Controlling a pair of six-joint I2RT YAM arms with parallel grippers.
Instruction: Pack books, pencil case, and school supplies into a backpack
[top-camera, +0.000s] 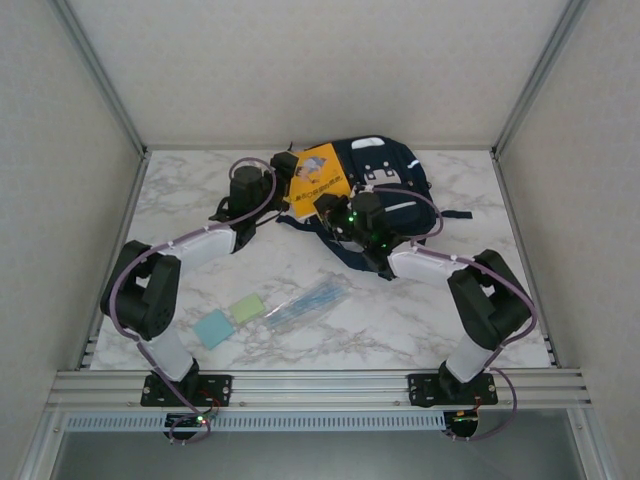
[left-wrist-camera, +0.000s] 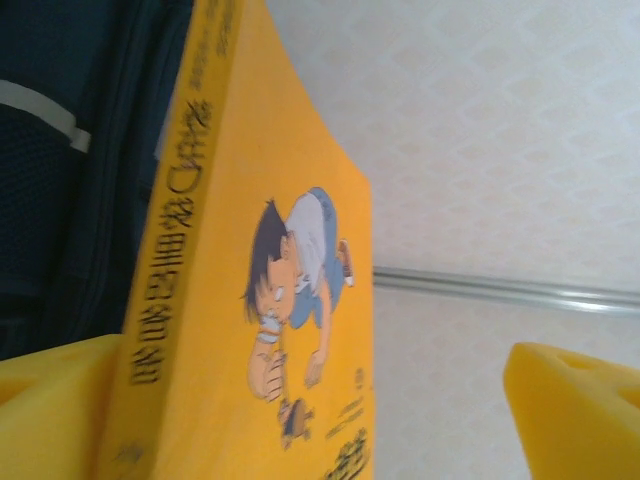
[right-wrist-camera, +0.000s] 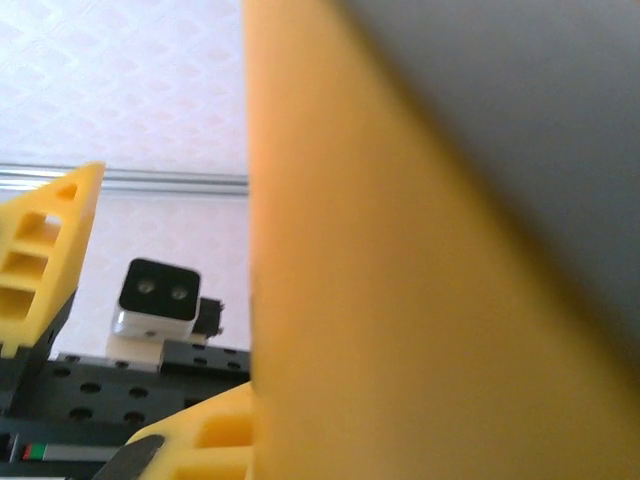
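By the navy-blue fabric backpack (top-camera: 400, 172) near the far edge of the worktop (top-camera: 420, 310), the orange-yellow soft-cover booklet (top-camera: 322, 172) is up in the air: the left pincer (top-camera: 287, 168) is spread wide, and whether the right pincer (top-camera: 332, 208) pinches it I cannot tell.

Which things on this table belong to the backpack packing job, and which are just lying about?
Job:
backpack
orange booklet
blue pad
green pad
clear pencil case

Not part of it:
marble table
metal rail along the near edge
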